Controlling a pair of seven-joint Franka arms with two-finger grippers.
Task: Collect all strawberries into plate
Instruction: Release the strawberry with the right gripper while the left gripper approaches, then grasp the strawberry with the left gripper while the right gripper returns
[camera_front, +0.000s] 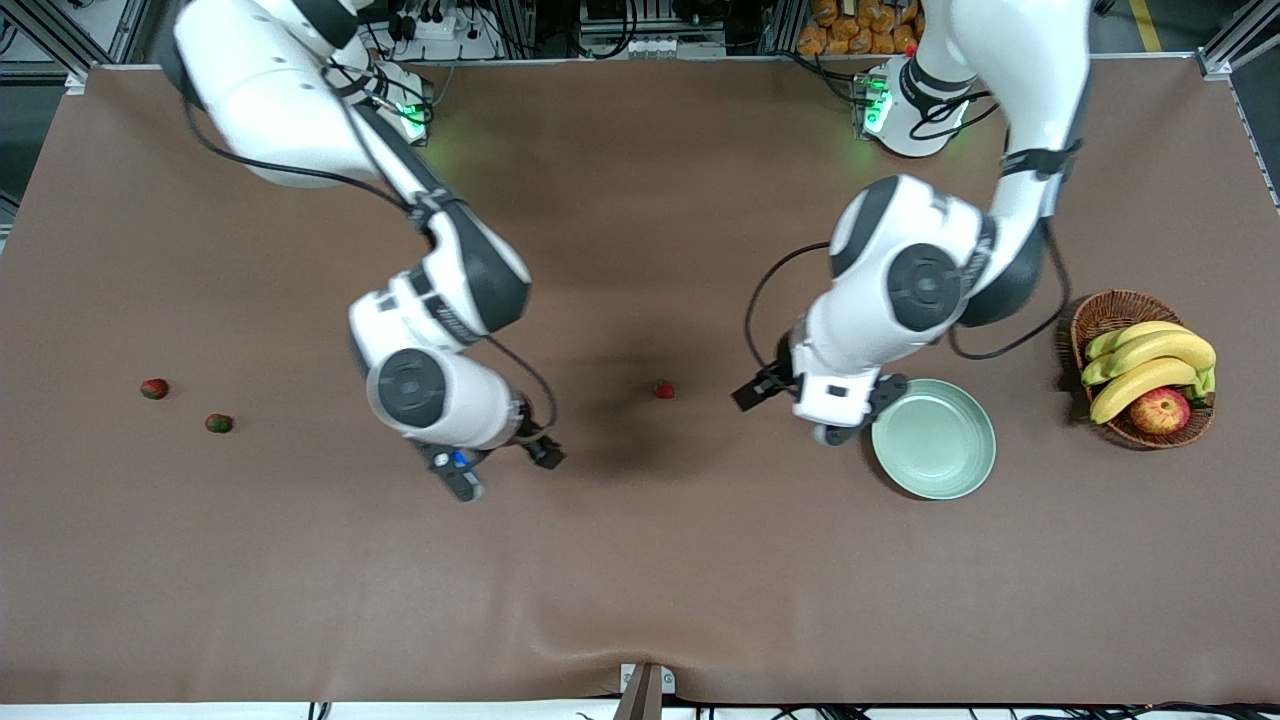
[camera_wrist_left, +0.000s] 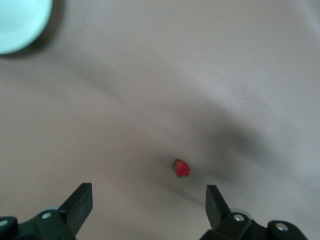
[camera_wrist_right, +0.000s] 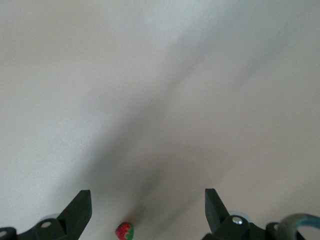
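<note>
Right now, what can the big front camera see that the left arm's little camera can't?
Only the front view shows both arms, two more strawberries toward the right arm's end of the table, the wicker basket with bananas and an apple, and the whole plate. Only the left wrist view shows the left gripper up close, open and empty. Both show the middle strawberry, the brown table and at least a bit of the plate.

White glossy arm shells, dark grey joint caps, black cables, green base lights, black jaws.
</note>
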